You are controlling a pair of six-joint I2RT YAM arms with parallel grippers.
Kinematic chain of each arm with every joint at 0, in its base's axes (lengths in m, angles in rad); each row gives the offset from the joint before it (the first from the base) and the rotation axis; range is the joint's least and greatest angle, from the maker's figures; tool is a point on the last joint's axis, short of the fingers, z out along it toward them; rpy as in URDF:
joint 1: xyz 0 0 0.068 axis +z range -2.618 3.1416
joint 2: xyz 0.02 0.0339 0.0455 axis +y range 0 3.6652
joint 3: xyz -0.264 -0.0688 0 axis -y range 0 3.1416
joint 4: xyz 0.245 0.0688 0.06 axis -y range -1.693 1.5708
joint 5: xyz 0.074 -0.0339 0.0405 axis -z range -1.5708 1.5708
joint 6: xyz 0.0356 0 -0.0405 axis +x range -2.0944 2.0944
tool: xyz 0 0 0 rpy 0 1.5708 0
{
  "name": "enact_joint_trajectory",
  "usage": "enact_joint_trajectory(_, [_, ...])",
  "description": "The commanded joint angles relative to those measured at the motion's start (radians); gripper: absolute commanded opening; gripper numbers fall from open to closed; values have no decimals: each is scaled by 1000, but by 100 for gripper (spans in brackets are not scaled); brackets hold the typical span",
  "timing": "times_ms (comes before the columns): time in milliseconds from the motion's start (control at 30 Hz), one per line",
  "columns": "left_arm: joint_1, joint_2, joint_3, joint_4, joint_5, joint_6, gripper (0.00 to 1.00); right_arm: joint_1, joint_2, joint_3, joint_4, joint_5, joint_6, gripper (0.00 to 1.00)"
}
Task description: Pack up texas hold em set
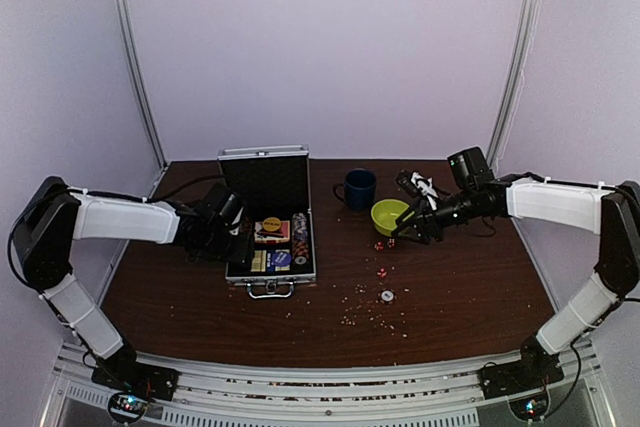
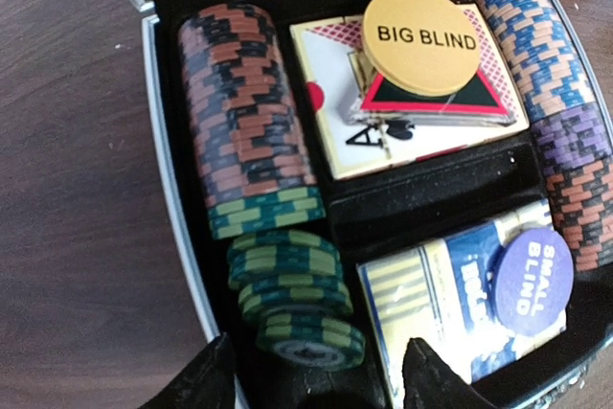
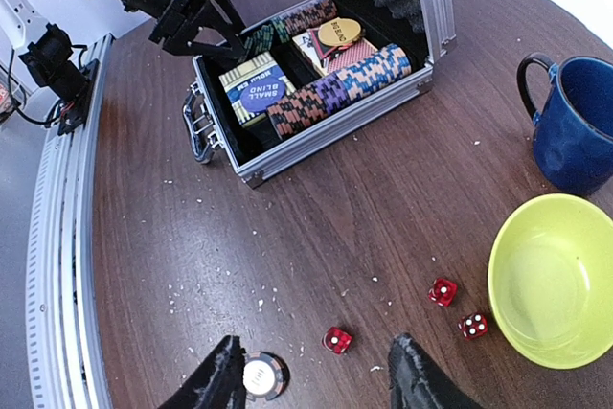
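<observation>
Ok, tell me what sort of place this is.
Probably a robot lab workcell, not a home: a left arm and a right arm bolted to a metal rail at the edge of a wooden table, plain pale screens on a metal frame around it.

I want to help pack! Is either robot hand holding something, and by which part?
Nothing is held: left gripper open above the green chips, right gripper open near the dice.

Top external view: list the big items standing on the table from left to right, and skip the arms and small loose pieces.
silver briefcase → dark blue mug → yellow-green bowl
</observation>
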Motion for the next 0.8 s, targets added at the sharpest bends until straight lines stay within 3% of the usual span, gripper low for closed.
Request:
enact_joint_trajectory(0, [-2, -97, 46, -82, -9, 42, 61, -6, 17, 28, -70, 41, -46, 52])
enact_joint_trajectory(233, [-2, -212, 165, -147, -62, 262, 65, 73, 84, 120, -326, 180, -218, 47])
enact_joint_trajectory(333, [2, -255, 154, -51, -112, 344, 83, 142, 117, 122, -365, 271, -237, 45])
enact_joint_trajectory(367, [12, -272, 135, -3, -124, 363, 96, 165, 128, 121, -373, 303, -242, 46])
enact_joint_trajectory(400, [24, -286, 111, 50, -111, 381, 98, 192, 139, 119, -379, 336, -244, 46])
enact_joint_trajectory(600, [151, -249, 106, 114, 92, 380, 98, 319, 208, 114, -382, 537, -244, 53])
enact_joint_trajectory(767, [179, -243, 96, 104, 127, 385, 94, 358, 266, 135, -395, 595, -240, 57])
